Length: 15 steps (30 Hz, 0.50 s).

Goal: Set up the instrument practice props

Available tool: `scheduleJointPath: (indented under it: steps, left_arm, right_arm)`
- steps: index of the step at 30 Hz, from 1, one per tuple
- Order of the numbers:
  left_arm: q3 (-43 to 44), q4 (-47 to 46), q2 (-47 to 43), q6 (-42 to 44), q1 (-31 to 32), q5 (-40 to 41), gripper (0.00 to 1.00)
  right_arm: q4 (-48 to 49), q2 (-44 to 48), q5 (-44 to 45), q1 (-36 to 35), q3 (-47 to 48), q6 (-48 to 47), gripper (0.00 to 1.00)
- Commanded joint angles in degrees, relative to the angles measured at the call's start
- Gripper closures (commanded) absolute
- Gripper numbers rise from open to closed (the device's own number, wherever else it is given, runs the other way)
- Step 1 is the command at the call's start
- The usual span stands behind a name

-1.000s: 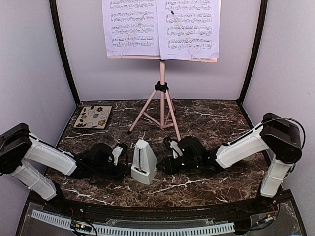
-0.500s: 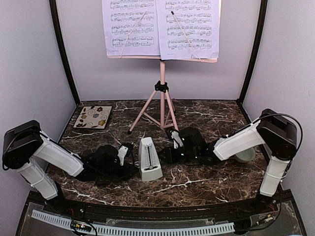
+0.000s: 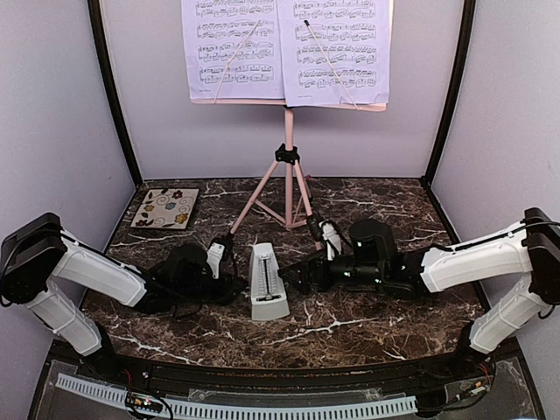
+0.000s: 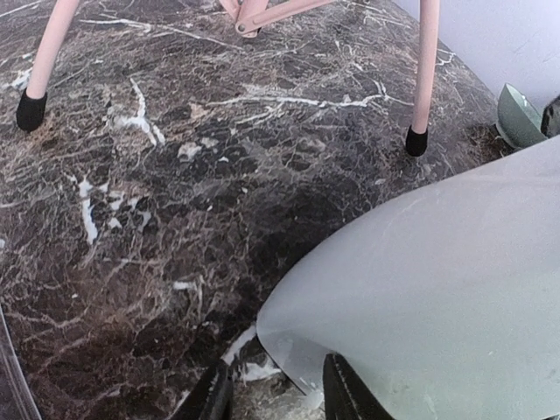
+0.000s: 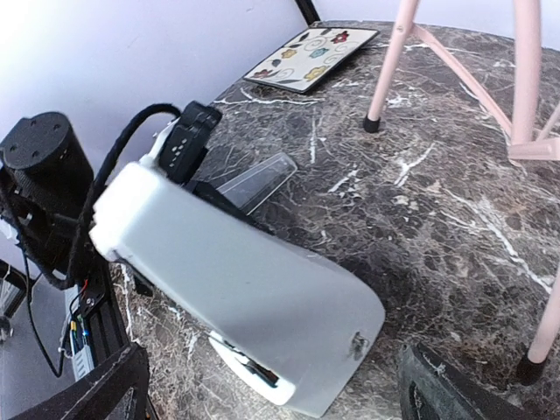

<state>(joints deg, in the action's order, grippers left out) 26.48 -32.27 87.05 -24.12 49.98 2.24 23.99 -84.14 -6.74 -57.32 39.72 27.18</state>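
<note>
The left gripper's [image 4: 276, 398] dark fingers [image 4: 343, 395] are standing partly apart and straddling the lower corner of the metronome [image 3: 265, 282]. They are not pinching it. The right gripper [image 3: 299, 280] is holding its jaws spread wide, with the metronome's other side lying beyond them untouched.

The metronome is standing upright between the two grippers, nearer the surface's near edge and about midway between its left and right edges. Its smooth, matte white-grey shell is tapering into a rounded pyramid.

The table [image 3: 376, 219] under it is showing a glossy dark brown marble pattern with white veins running through it. At the middle of the far edge the music stand [image 3: 289, 175] is rising on thin pink tubular tripod legs that are ending in black rubber feet [image 4: 31, 110]. Its ledge is carrying two printed pages [image 3: 233, 48] [image 3: 343, 48] side by side, each crossed by a slim pink retaining arm.

A square floral tile [image 3: 165, 208] is lying flat in the far-left corner. The rim of a pale green bowl [image 4: 518, 115] is peeking out beyond the metronome. Plain lavender walls [image 3: 70, 122] are enclosing the surface, with black posts [image 3: 112, 96] framing them.
</note>
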Motion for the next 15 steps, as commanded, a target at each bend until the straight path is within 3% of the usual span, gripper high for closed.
scheduleJointPath:
  steps: [1,15]
  left_arm:
    - [2.6,0.2,0.4,1.6,-0.2,-1.2,0.62]
    - [3.0,0.1,-0.4,2.3,-0.2,-1.2,0.62]
  right_arm:
    - [-1.1,-0.6,1.6,-2.6,3.8,-2.2,0.02]
    - [-4.6,-5.7,8.8,-5.1,9.8,0.3,0.16]
